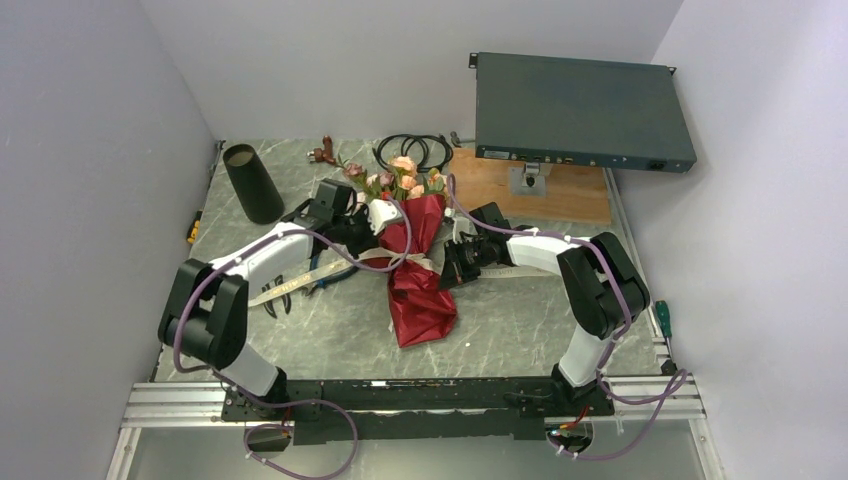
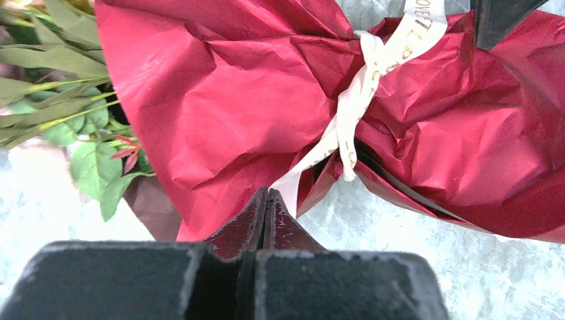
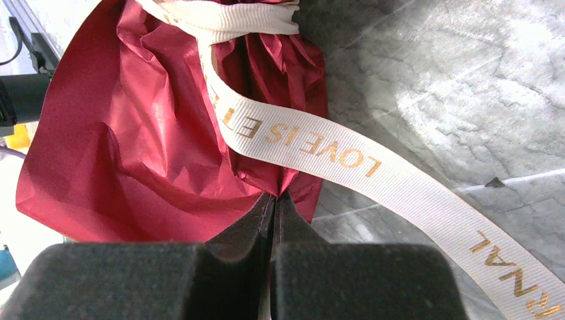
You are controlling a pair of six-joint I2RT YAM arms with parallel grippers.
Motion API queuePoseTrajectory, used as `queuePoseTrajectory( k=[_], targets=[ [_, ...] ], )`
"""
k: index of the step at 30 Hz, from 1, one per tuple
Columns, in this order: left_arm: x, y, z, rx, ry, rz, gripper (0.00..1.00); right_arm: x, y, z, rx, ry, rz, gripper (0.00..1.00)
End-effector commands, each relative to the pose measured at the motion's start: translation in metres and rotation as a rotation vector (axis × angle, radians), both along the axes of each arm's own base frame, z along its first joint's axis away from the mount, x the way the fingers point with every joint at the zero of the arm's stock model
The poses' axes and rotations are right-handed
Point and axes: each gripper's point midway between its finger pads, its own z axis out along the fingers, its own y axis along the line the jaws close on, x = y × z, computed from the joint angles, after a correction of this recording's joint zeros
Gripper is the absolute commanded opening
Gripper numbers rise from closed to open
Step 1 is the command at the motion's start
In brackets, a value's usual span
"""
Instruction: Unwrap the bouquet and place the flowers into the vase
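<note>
Left fingers and right fingers pinch shut beside the ribbon, likely to untie the bouquet. Vase stands at ten o'clock.

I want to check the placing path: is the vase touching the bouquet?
Apart. The top view shows the vase standing well left of the bouquet, with grey table visible between them.

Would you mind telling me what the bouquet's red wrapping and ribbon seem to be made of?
The wrapping looks like thin paper, faintly glossy: it holds sharp creases. The ribbon looks like woven grosgrain fabric, cream with gold print: fine ribs show across it.
</note>
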Motion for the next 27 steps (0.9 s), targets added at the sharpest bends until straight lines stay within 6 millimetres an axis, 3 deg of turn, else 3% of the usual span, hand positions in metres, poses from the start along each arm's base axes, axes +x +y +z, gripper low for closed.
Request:
queuePoseTrajectory(
  k=[1,3,7,10,16,21,27],
  targets=[
    [0.000,-0.001,0.030,-0.053,-0.102,-0.003,0.00,0.003,-0.001,0.008,0.006,-0.051,0.000,0.00],
    [-0.006,-0.008,0.039,-0.086,-0.109,-0.054,0.00,0.002,-0.001,0.008,0.007,-0.045,0.000,0.00],
    [-0.016,-0.028,0.054,-0.143,-0.064,-0.140,0.30,0.002,0.001,0.009,0.013,-0.049,0.002,0.00],
    [-0.022,-0.043,0.049,-0.130,-0.038,-0.183,0.38,0.002,0.002,0.009,0.012,-0.048,0.004,0.00],
    [-0.027,-0.055,0.031,-0.108,0.018,-0.207,0.31,0.003,0.002,0.010,0.012,-0.050,0.001,0.00],
    [-0.034,-0.053,0.014,-0.077,0.088,-0.214,0.34,0.002,0.001,0.010,0.011,-0.052,0.002,0.00],
    [-0.032,-0.036,-0.003,-0.032,0.128,-0.151,0.16,0.000,0.000,0.009,0.007,-0.053,0.003,0.00]
  ],
)
